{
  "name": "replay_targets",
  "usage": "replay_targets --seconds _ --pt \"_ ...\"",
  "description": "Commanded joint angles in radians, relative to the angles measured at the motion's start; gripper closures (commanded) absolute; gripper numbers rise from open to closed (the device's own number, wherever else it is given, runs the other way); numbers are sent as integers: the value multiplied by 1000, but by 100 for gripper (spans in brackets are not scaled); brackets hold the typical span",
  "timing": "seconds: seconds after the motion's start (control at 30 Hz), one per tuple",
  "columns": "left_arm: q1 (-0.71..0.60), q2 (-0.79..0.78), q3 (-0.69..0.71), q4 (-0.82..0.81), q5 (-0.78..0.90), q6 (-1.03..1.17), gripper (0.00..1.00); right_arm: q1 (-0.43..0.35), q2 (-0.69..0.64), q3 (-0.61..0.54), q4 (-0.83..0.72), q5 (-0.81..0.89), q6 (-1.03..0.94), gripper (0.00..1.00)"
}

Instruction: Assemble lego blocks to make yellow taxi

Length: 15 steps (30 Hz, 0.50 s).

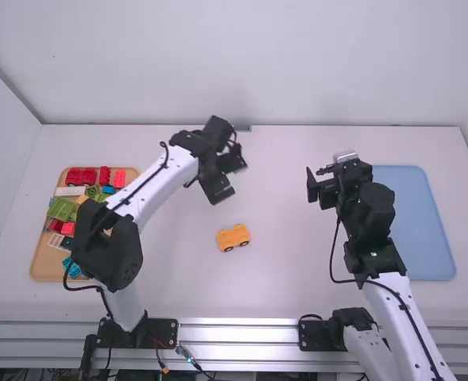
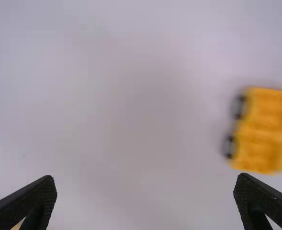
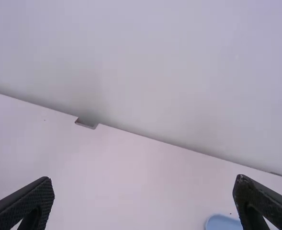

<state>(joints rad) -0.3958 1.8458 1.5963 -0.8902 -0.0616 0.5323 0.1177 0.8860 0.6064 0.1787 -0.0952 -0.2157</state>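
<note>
High view shows the chunky yellow car (image 1: 234, 237) with round black wheels (image 1: 229, 248) on the smooth white table (image 1: 281, 278), well apart from the blue tray's (image 1: 424, 230) round-cornered edge. The left gripper (image 1: 238, 179) is near the car, fingers spread wide. The right gripper (image 1: 315, 176) is wide open too, near the blue tray.

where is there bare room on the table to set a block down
The white table has a wide bare patch between the yellow plastic block car and the right gripper, and another between the car and the silvery metal rail. It's crowded in the tan tray of multicoloured blocks.
</note>
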Motion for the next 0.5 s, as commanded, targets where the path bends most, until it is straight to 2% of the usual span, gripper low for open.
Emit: replay_targets --seconds 0.0,0.07,0.27,0.37,0.47 --pt "131 -11 16 18 -174 -351 1 1 -10 -6 14 -10 6 1" --pt "243 -11 16 42 -214 -497 1 -1 -10 -6 33 -12 10 1" --pt "470 -11 -17 33 -212 -710 1 31 -10 -6 74 -11 8 1" --pt "556 -11 -40 31 -210 -726 1 42 -10 -6 92 -10 -22 1" --pt "638 -11 -60 21 -98 -713 1 40 -10 -6 110 -10 -27 1"
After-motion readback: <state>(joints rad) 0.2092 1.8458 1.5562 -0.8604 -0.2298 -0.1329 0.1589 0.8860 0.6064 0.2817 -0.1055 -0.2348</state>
